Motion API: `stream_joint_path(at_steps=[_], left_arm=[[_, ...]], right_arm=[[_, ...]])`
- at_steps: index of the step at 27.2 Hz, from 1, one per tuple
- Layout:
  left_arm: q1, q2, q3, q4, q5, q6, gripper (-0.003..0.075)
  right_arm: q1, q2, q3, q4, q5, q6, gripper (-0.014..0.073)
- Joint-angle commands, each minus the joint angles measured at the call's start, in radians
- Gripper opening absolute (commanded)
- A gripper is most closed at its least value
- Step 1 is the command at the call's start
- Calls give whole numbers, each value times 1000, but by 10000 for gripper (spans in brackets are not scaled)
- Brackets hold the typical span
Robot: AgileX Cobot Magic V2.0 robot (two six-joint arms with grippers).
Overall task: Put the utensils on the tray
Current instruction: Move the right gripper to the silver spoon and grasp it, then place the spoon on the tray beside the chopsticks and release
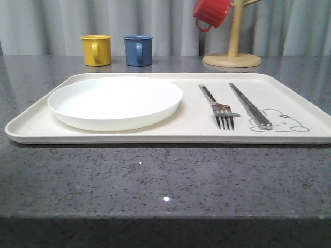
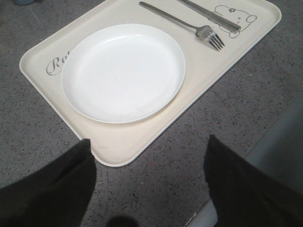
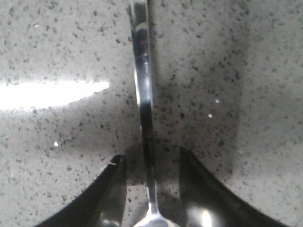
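the tray (image 1: 155, 132) was a large cream plastic rectangle with rounded corners and a low raised rim, lying across the middle of the front view on the speckled grey tabletop (image 1: 155, 181). on its left half sat a shallow round white plate (image 1: 115, 101), smooth and glossy. right of the plate lay a slim silver fork (image 1: 217, 107), tines toward the lower edge of the frame, and just beside it, further right, a pair of flat metal chopsticks (image 1: 250, 105) lying together, their near ends over a grey rabbit drawing (image 1: 282, 120) at the tray's lower right. in the left wrist view grey script (image 2: 57, 65) showed on the tray beside the plate's rim.

beyond the tray, in the upper left of the front view, stood a yellow cup (image 1: 96, 49) and a blue cup (image 1: 138, 50) side by side. at upper right a red cup (image 1: 211, 13) hung from a pale wooden mug tree (image 1: 232, 51) with a round base. a pleated grey curtain (image 1: 51, 20) closed the background.

the left tool (image 2: 149, 189) had its dark fingers set wide apart over bare tabletop just off the tray's corner, holding nothing. in the right wrist view the right tool (image 3: 150, 189) had its fingers apart on either side of a spoon (image 3: 144, 109), whose shiny narrow handle ran along the tabletop between them; i could not tell whether they touched it.
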Motion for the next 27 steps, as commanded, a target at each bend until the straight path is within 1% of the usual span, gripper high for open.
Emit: stream_joint_path(at_steps=[1, 5, 11, 13, 20, 24, 27], left_arm=[[0, -3, -23, -7, -69, -9, 470], [0, -3, -23, -7, -69, -9, 470], [0, -3, -23, -7, -69, -9, 470], [0, -3, -23, -7, -69, -9, 470], [0, -3, -23, -7, -69, -9, 470], [0, -3, -23, -7, -69, -9, 470], [0, -3, -23, -7, -69, -9, 470]], right_arm=[[-4, -33, -26, 11, -11, -11, 246], [-4, -28, -26, 18, -11, -11, 197], [-4, -28, -26, 27, 2, -11, 28], [-4, -28, -26, 36, 11, -11, -14], [-2, -55, -40, 59, 55, -11, -17], [12, -118, -40, 147, 76, -11, -17], [60, -166, -40, 185, 101, -11, -15]])
